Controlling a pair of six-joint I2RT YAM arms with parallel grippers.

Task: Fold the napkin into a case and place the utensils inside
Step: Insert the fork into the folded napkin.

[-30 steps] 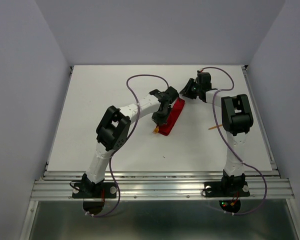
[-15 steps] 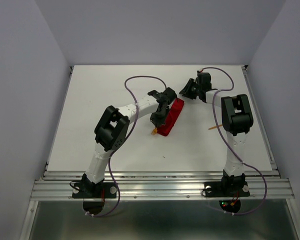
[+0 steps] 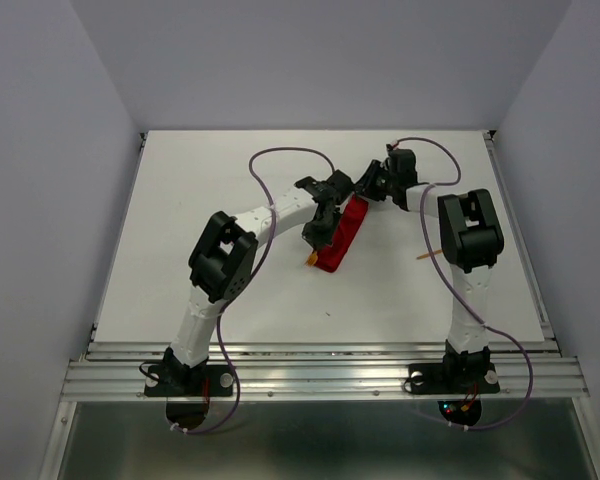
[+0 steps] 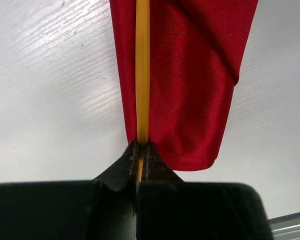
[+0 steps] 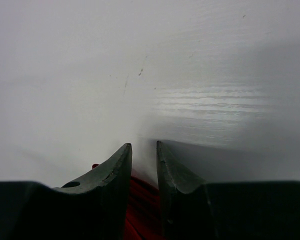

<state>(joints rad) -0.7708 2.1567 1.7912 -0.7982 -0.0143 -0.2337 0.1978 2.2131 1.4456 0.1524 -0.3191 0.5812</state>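
left gripper (image 4: 140, 150): clamped tight on one end of the orange stick (image 4: 142, 70), tips pinching it.
orange stick: running lengthwise along the left edge of the case (image 4: 190, 90), on top of the red fabric; not seen tucked under any layer in the left wrist view.
case: narrow folded red strip, angled, mid-table (image 3: 180, 200); rounded end just beside the left fingertips, diagonal fold on its right side.
right gripper (image 5: 144, 150): jaws part-way apart, nothing pinched between the tips; low by the far end of the case, red cloth showing beneath the fingers.
second orange utensil (image 3: 426, 256): on the table beside the right arm, well apart from the case.
step in hand (judgement): feeding the stick into the case, right gripper likely there to lift or pin cloth.
doing it well: keep the stick parallel to the strip's long axis; travel low and slow; aim the tip under the top layer, not over it; pin the cloth against dragging; release only after burying most of the stick.
risk: soft cloth bunching, fold opening.
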